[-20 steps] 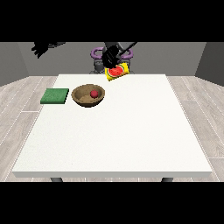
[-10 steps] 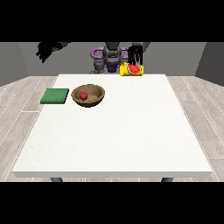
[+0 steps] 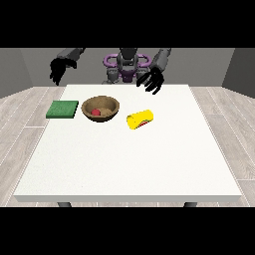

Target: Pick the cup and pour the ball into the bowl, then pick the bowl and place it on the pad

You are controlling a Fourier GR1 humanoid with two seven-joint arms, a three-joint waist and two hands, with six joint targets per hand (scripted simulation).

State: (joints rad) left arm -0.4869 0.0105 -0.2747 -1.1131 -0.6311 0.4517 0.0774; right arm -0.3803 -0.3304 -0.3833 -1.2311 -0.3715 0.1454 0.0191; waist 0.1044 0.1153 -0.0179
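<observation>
the large white table point(image 3: 129, 164) carries a round brown wooden bowl point(image 3: 100, 108) with a small red ball point(image 3: 96, 112) inside. at the bowl's 9 o'clock lies a flat green square pad point(image 3: 63, 109); at its 3 o'clock a yellow cup point(image 3: 140, 119) lies on its side. the hand at the view's right point(image 3: 151, 79) hangs with fingers spread, holding nothing. the hand at the view's left point(image 3: 60, 70) is raised and empty, fingers relaxed.

Robot's pretty small back there: grey blocky torso point(image 3: 127, 67) with purple ring-shaped bits at the shoulders, darker grey head part on top. Both arms are grey with a metal look, each ending in a black hand, one at the view's left point(image 3: 59, 72), one at the right point(image 3: 152, 80).
</observation>
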